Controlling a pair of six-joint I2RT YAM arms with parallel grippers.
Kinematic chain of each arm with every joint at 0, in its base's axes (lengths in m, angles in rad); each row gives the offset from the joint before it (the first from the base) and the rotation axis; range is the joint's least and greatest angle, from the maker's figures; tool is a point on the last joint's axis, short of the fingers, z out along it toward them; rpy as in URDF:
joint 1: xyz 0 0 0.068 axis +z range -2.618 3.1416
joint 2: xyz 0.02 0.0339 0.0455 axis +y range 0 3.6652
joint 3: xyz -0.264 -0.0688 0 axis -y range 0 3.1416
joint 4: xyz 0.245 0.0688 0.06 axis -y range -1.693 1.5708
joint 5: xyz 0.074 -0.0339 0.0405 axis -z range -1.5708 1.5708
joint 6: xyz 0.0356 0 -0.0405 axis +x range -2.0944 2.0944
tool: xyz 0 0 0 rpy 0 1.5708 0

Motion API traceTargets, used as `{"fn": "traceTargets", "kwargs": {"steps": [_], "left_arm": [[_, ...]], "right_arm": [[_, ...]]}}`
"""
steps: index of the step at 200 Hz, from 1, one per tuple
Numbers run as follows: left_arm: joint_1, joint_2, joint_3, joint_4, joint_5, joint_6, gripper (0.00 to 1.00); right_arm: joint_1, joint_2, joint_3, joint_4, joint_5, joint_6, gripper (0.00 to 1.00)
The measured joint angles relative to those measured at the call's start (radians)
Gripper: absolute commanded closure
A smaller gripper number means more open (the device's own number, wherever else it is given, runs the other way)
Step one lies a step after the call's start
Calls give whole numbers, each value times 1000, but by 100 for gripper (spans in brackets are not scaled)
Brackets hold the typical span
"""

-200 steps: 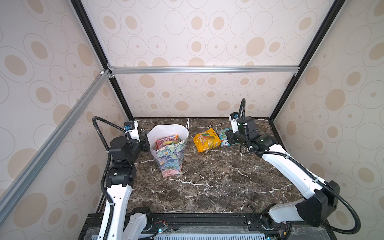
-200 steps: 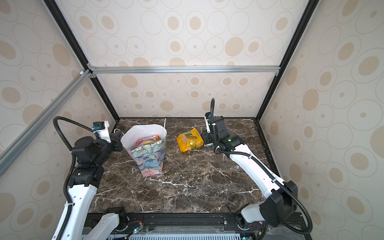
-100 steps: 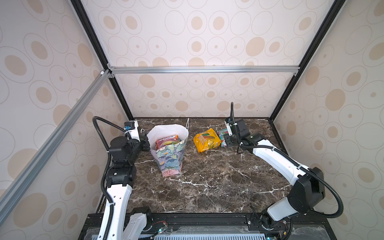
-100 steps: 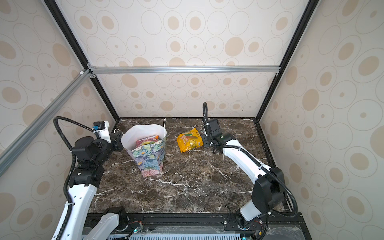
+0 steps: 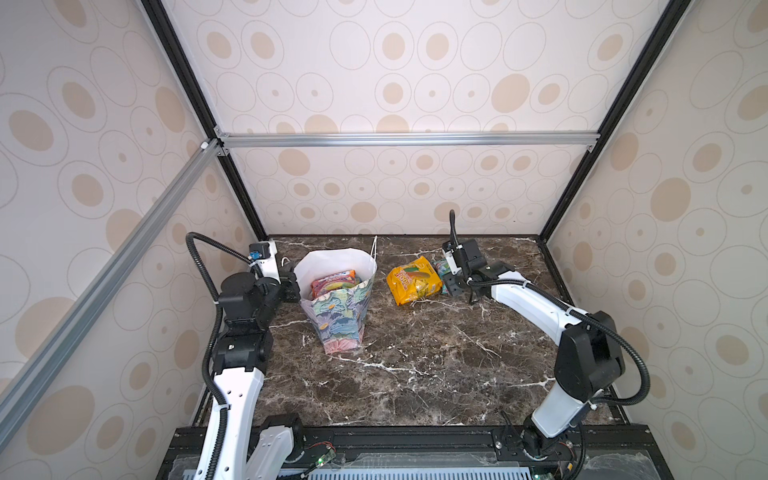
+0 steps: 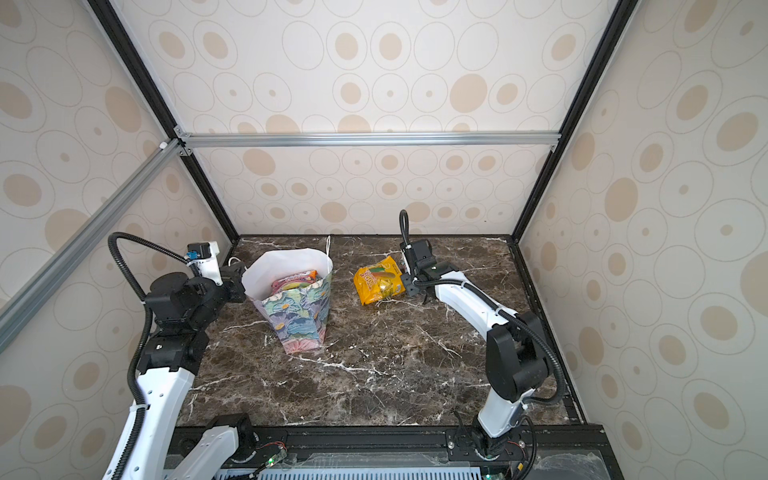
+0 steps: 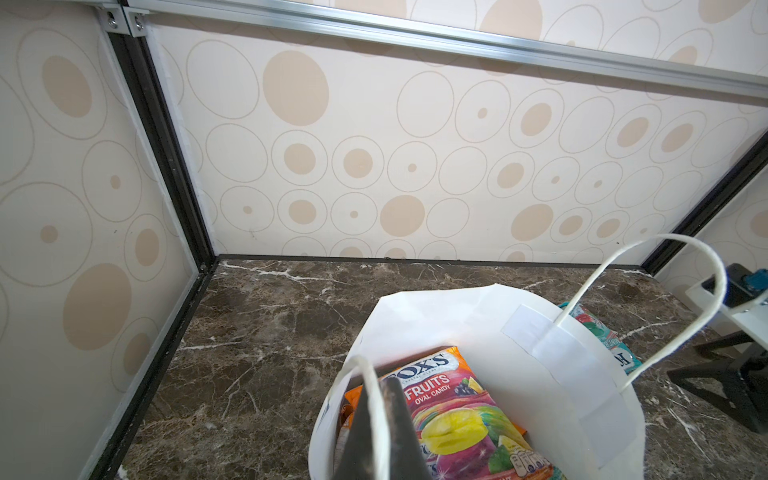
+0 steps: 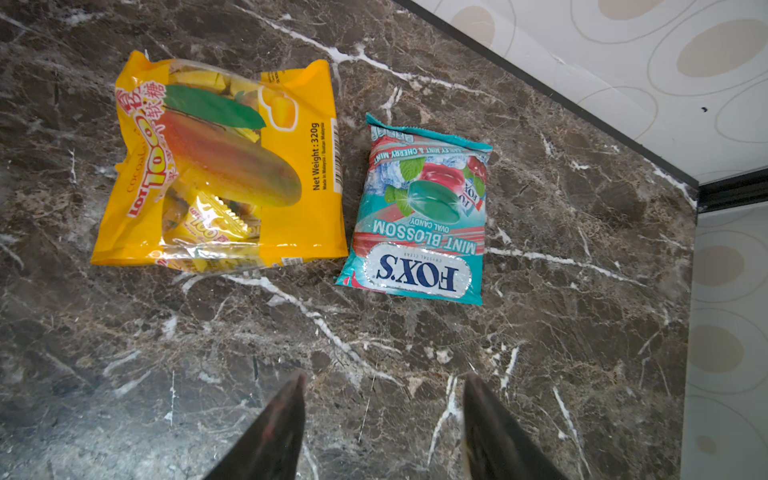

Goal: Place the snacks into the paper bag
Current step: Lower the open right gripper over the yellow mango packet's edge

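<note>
Robot test cell, lab-type rig, not a home or shop. Box enclosure: black frame posts [image 5: 240, 187] and aluminium rails [image 5: 407, 139] carrying dotted wall panels [image 5: 415, 191] on three sides. Left arm [image 5: 235, 395] and right arm [image 5: 536, 307], white and black with corrugated cable hoses, sit on a black base rail [image 5: 415, 436] with exposed wiring and green LEDs. Marble-look tabletop [image 5: 415, 365] is the only work surface.
</note>
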Motion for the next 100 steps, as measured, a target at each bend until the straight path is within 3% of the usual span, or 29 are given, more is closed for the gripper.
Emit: {"fn": "traceTargets", "kwargs": {"steps": [100], "left_arm": [[0, 0, 0, 0, 0, 0, 100]], "right_arm": [[-8, 85, 50, -11, -32, -39, 35]]}}
